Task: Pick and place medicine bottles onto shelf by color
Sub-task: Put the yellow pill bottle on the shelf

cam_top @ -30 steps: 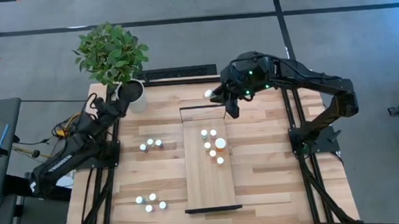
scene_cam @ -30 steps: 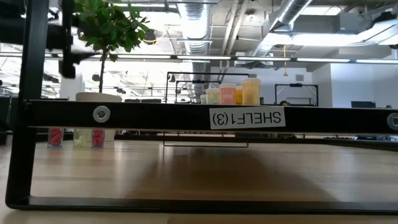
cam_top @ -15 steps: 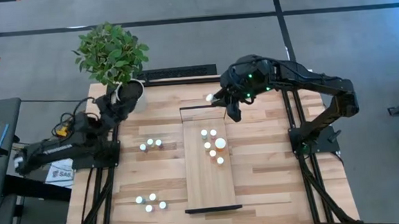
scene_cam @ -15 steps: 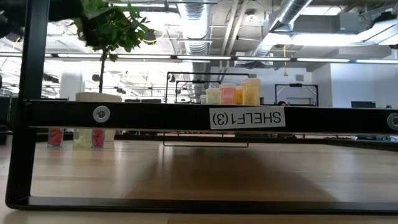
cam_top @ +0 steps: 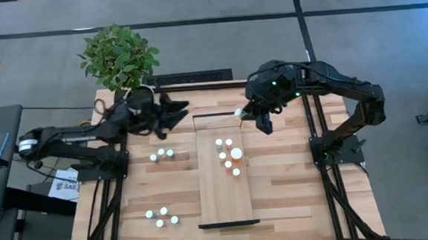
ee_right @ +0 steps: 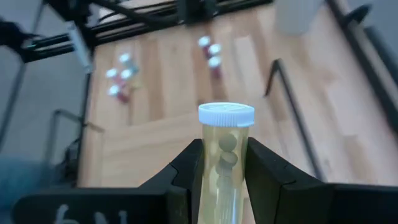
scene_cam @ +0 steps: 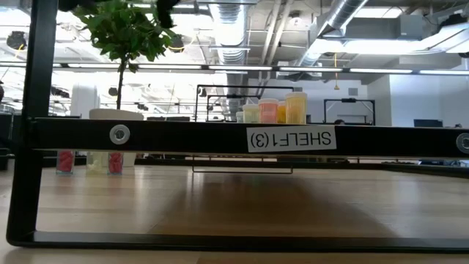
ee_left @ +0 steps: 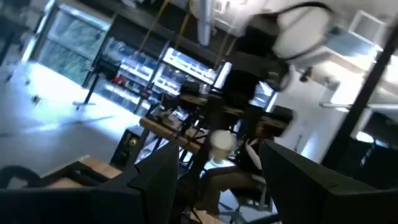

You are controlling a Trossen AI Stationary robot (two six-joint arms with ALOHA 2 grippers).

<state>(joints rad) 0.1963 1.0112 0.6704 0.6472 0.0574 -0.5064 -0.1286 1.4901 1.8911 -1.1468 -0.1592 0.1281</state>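
My right gripper hangs over the far end of the shelf, shut on a pale yellow medicine bottle with a white cap. Several bottles stand on the shelf board; the low view shows them above the shelf's black end bar. More bottles stand on the table in two groups. My left gripper is open in the air above the table's far left part, with nothing between its fingers. My right gripper pinches the bottle's clear body between its two fingers, below the cap. The white cap sticks out free of the fingers. The fingers slant down from the table's right side. The bottle is lifted clear above the shelf's far end.
A white plant pot with a leafy plant stands at the table's far left corner, close behind my left arm. A black bar runs along the far edge. Bare board lies on the shelf's near half.
My left arm has swung up from the table's left edge and reached toward the right over the far left part, its gripper rising and turning. My right gripper has shifted slightly toward the right and near edges with the bottle, tipping further down.
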